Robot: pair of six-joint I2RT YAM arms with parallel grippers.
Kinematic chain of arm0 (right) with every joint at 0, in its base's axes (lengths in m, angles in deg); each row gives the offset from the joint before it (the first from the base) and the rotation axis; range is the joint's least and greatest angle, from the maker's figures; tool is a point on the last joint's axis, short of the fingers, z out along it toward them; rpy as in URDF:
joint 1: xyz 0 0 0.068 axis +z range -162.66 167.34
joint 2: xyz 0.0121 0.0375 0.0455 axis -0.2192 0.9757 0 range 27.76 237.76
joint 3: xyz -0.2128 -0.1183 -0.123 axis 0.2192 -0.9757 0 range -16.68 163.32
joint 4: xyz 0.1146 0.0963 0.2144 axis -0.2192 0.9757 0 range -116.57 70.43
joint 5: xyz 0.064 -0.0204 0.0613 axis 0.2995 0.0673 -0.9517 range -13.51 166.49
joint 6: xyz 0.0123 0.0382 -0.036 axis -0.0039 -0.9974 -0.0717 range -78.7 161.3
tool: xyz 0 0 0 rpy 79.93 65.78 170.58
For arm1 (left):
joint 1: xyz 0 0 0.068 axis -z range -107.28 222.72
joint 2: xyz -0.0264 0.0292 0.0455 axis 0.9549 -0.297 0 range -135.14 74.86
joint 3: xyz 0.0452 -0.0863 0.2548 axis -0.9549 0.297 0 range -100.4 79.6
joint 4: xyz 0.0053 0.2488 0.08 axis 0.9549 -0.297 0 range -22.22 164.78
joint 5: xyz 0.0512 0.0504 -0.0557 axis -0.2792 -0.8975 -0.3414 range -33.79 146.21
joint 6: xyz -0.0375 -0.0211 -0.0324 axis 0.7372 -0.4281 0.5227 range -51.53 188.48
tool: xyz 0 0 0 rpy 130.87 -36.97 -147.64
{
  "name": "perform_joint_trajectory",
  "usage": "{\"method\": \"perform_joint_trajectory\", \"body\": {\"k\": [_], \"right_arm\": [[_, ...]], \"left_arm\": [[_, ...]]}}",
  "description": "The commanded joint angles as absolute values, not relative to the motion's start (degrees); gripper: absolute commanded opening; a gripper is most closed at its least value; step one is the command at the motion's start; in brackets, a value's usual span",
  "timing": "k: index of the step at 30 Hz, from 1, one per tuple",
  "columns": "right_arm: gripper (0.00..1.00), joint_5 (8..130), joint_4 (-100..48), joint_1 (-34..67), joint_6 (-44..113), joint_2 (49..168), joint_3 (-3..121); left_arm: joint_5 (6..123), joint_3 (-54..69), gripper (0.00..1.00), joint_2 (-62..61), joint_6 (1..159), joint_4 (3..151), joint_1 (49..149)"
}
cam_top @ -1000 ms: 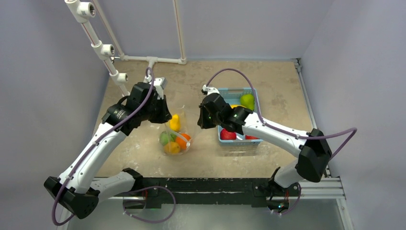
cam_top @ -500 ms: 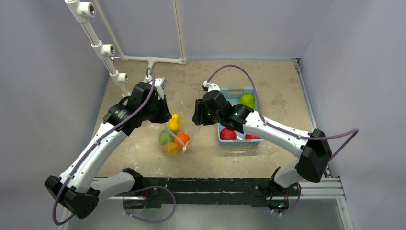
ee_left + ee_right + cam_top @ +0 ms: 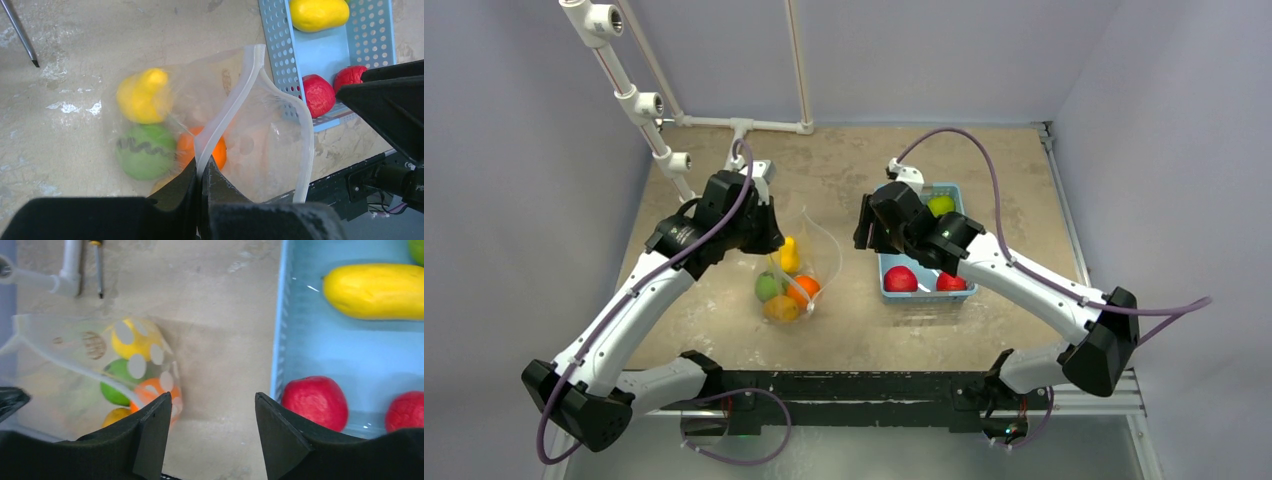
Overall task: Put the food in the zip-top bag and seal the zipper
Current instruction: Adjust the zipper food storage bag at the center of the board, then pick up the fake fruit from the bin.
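1. The left gripper [image 3: 201, 172] has its jaws pressed together on the zipper [image 3: 235, 92]. It pinches the near lip's whitish strip and holds the zip-top bag [image 3: 270, 145] with its mouth gaping toward the blue basket [image 3: 320, 340].
2. The right gripper [image 3: 212, 412] has its fingers apart with nothing between them. It hangs over the bare table [image 3: 225, 315], between the bag and the basket and nearer the basket's left wall.
3. Part of the food is already bagged: a yellow fruit [image 3: 142, 95], a striped green one [image 3: 145, 150], an orange one [image 3: 187, 147] and a yellow-orange one [image 3: 782, 308]. In the basket lie a long yellow fruit [image 3: 375, 290], two red fruits [image 3: 315, 402] and a green fruit [image 3: 941, 206].
4. The loading step looks about half done, and sealing is not yet due. The next move calls for the right gripper to reach over the basket wall and come down centred on one glossy, rounded fruit, so that it does not slip out. The nearest red one seems the easiest.
5. The fourth bagged fruit is mostly hidden behind the left fingers in the wrist view. The green fruit is cut off at the corner of the right wrist view. From above, the right arm covers the long yellow fruit. The clear film makes the bag's far lip hard to trace.
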State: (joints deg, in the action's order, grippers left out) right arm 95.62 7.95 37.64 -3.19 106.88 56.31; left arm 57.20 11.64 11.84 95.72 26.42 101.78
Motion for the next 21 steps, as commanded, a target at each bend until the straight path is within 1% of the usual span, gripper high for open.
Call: {"method": "perform_joint_trajectory", "body": {"k": [1, 10, 21], "right_arm": [[0.65, 100.7, 14.8, 35.3, -7.8, 104.7, 54.1], [0.68, 100.6, 16.1, 31.2, -10.9, 102.0, 46.8], [0.75, 99.2, 13.0, 30.3, -12.3, 104.5, 40.7]], "left_arm": [[56.8, 11.3, 0.00, 11.5, 94.4, 29.2, 101.9], [57.7, 10.9, 0.00, 10.8, 93.6, 29.9, 102.0], [57.9, 10.9, 0.00, 10.8, 92.7, 29.9, 101.9]]}}
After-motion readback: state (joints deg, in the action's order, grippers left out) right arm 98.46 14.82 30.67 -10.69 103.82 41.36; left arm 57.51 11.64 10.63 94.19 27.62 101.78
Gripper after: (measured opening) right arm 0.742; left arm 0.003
